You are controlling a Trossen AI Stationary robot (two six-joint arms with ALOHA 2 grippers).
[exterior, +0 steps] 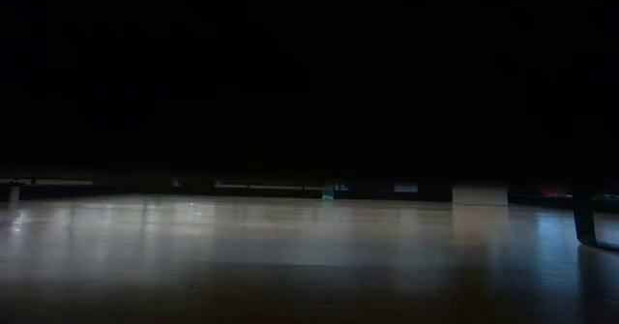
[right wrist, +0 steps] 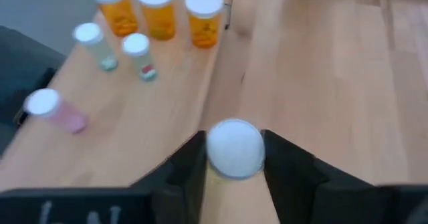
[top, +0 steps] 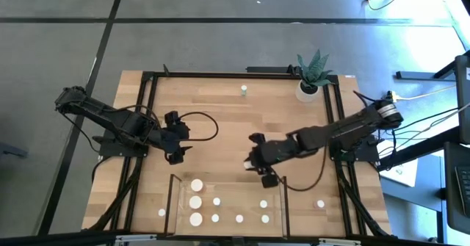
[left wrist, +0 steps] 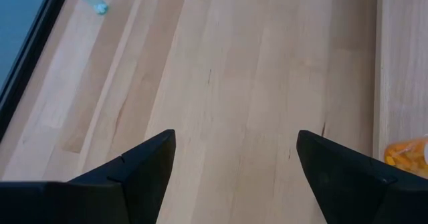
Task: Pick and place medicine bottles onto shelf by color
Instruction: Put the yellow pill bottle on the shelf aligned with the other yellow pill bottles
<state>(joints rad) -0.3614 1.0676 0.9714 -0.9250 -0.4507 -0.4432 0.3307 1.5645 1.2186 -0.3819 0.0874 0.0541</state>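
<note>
Right pincer [right wrist: 233, 174]: clamped on a white-capped bottle [right wrist: 234, 148] just off the shelf [top: 228, 211] edge. Risk: grip at the cap, bottle could tip among standing bottles. Left pincer [left wrist: 234, 170]: spread, empty, over bare bench [top: 220, 121].

The table [top: 220, 128] is pale, matt, visibly grained wood framed by dark metal bars, the shelf [top: 228, 191] the same light wood (smooth, with a faint sheen), and the medicine bottles [right wrist: 157, 13] look like translucent plastic, the larger ones amber, the smaller ones clear, pale green or pink, under matt white caps.
</note>
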